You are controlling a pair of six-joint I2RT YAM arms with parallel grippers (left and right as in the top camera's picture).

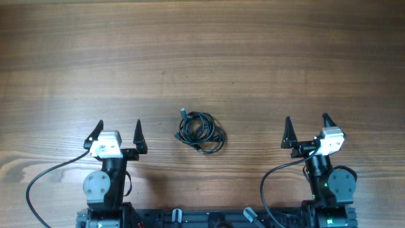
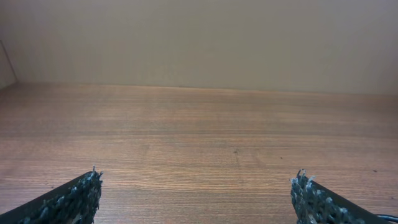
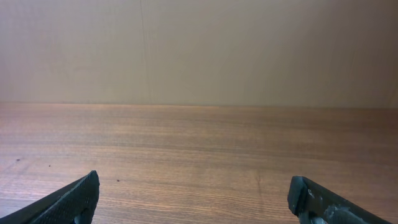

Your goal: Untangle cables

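overhead view: straight down on the table (image 1: pixel 202 50), from high up. wrist views: low, facing forward across that same table toward a wall (image 2: pixel 199 37).

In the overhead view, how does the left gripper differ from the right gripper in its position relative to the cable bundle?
The left gripper is on the left side of the cable bundle, and the right gripper is on its right side. The left gripper is nearer to the bundle, while the right gripper is clearly farther from it. Both are open, hold nothing and do not touch the bundle.
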